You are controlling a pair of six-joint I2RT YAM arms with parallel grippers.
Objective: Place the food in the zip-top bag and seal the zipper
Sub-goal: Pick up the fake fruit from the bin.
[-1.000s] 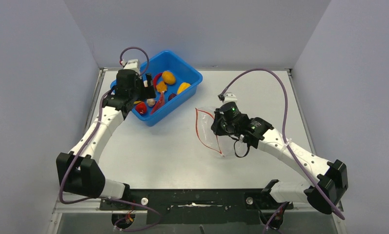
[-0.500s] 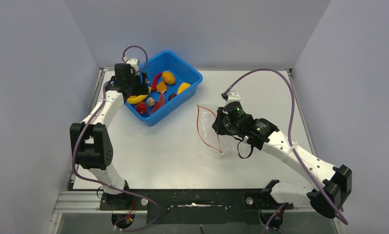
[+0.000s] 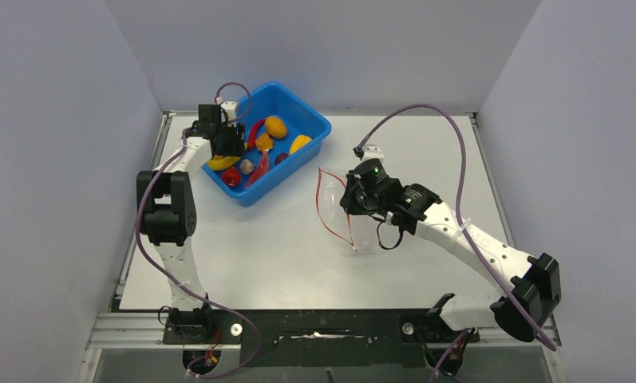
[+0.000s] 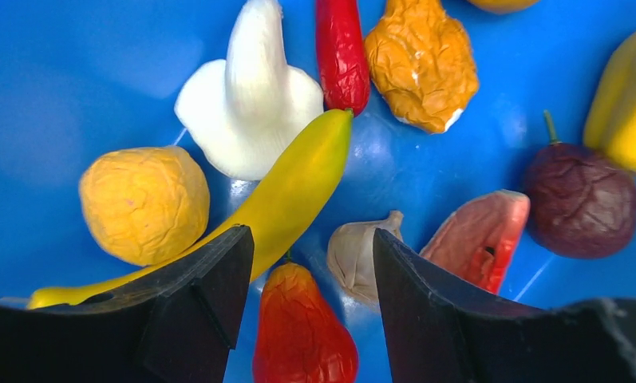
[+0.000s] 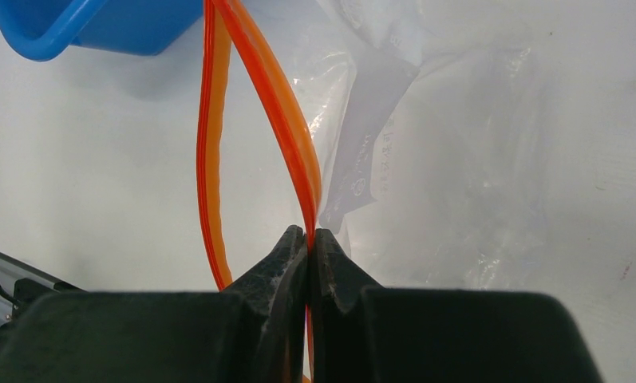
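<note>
Your left gripper [image 4: 310,247] hangs low in the blue tub [image 4: 75,80] among the food [image 4: 143,203], jaws apart and empty above a red toy [image 4: 298,335]. The banana [image 4: 298,187] lies under one finger and the garlic [image 4: 358,255] just beside the other, so closing lower down could trap two pieces together or squirt the red one out sideways. Your right gripper [image 5: 308,235] is pinched tight on one lip of the zipper [image 5: 286,136], holding the mouth of the zip-top bag [image 5: 458,159] open near the tub; that floppy film could sag closed if the pinch slips.

Toy food [image 3: 262,148] piled in blue tub [image 3: 292,108]; clear zip-top bag [image 5: 474,144] beside it, orange zipper [image 5: 209,144] gaping.
</note>
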